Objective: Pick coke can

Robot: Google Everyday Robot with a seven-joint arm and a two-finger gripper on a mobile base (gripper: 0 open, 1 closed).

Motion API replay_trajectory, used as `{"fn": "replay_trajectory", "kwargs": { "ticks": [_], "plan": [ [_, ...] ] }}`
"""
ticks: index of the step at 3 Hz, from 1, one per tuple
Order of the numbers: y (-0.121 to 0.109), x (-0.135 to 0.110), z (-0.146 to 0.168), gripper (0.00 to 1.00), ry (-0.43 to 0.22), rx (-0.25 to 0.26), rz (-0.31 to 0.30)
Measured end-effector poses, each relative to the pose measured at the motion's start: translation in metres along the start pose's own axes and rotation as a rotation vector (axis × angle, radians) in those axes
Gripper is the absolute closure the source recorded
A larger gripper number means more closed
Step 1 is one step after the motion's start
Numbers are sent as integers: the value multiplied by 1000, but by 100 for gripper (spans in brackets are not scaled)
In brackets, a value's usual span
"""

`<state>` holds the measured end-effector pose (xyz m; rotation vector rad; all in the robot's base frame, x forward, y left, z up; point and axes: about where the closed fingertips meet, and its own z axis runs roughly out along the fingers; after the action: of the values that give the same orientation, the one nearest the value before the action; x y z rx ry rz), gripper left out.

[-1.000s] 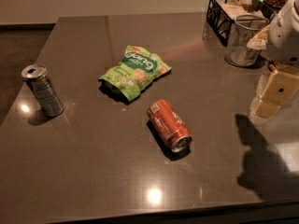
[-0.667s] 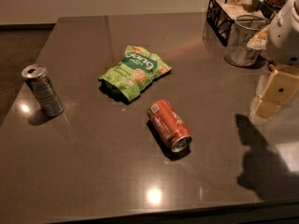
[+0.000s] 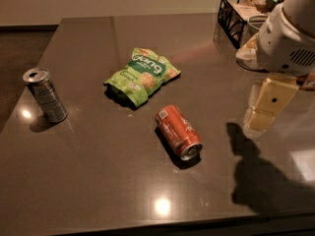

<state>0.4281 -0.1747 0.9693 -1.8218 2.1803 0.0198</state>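
Observation:
The coke can [image 3: 178,132] is red-orange with white lettering and lies on its side near the middle of the dark table [image 3: 98,181], its silver end facing the front right. My gripper [image 3: 268,107], with cream-coloured fingers, hangs from the white arm [image 3: 288,43] at the right. It is above the table, well to the right of the can and apart from it. It holds nothing that I can see.
A green chip bag [image 3: 142,75] lies just behind the can. A silver-grey can [image 3: 45,95] stands upright at the left edge. A black wire basket [image 3: 236,11] with items and a glass stand at the back right.
My gripper has shifted slightly to the left and down. The cans and the bag have not moved.

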Motion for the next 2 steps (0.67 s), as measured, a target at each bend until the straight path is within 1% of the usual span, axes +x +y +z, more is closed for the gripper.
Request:
{"fn": "replay_trajectory", "kwargs": {
  "ticks": [1,2],
  "plan": [
    [18,-27,13,0,10,-47,23],
    [30,-47,31,0,38,-55,118]
  ]
}}
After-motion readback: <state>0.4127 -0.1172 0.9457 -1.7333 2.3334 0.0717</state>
